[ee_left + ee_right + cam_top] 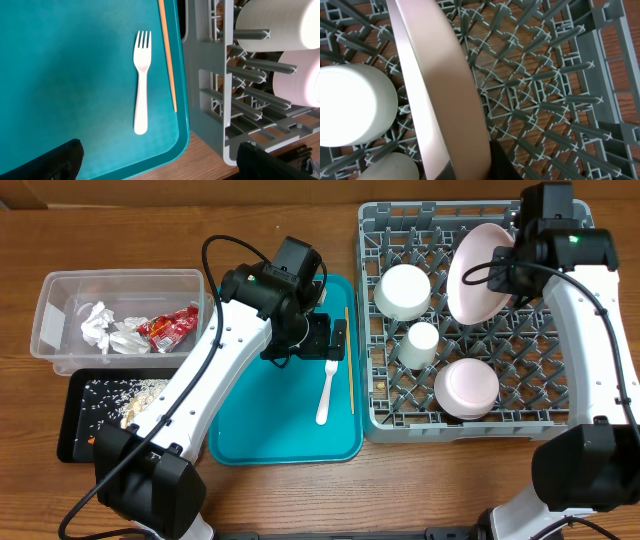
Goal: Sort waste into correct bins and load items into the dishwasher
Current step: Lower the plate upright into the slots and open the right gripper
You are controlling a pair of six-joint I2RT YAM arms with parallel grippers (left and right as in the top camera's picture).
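My right gripper [512,252] is shut on the rim of the pink plate [478,275], which stands on edge, tilted, over the back of the grey dishwasher rack [560,418]. In the right wrist view the plate [445,100] fills the middle above the rack's pegs [545,100]. My left gripper [325,340] hangs open over the teal tray [260,420], just behind the white fork [327,392]. The fork [141,85] and the wooden chopstick [167,60] lie flat on that tray, ahead of the open gripper [160,167].
A white bowl [402,290], a small cup [420,343] and another bowl [466,387] sit upside down in the rack. At the left, the clear tub [60,290] holds napkins [105,330] and a red wrapper [170,327]. The black tray [70,430] holds rice [125,392].
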